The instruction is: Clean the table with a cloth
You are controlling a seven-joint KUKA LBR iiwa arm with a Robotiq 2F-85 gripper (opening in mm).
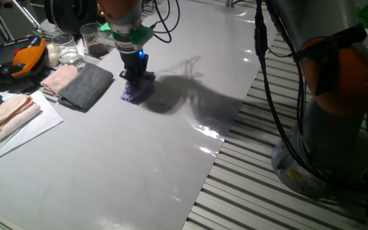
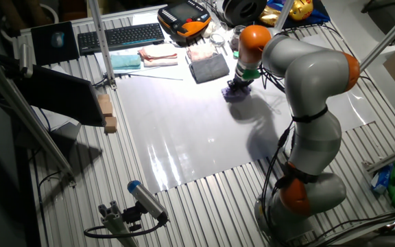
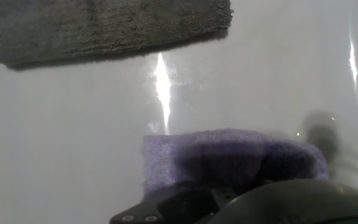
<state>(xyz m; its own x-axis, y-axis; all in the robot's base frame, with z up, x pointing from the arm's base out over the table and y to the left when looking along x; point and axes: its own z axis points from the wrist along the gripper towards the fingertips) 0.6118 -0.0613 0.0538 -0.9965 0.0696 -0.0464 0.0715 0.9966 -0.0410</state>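
A: How does the arm stand?

B: It rises from its base, bends at an orange elbow joint and reaches across, the wrist pointing straight down.

A: And the tool (image 1: 135, 75)?

B: Vertical, a blue light glowing on its body, its dark fingers (image 2: 238, 87) at the bottom, down at the worktop (image 1: 171, 160).

A: Fingers apart or together?

B: I cannot tell, only that they are on a purple cloth; the hand view shows the cloth by the dark housing, blurred.

Dim room — glare streaks on the table (image 1: 171, 160) (hand view soft, blurred).
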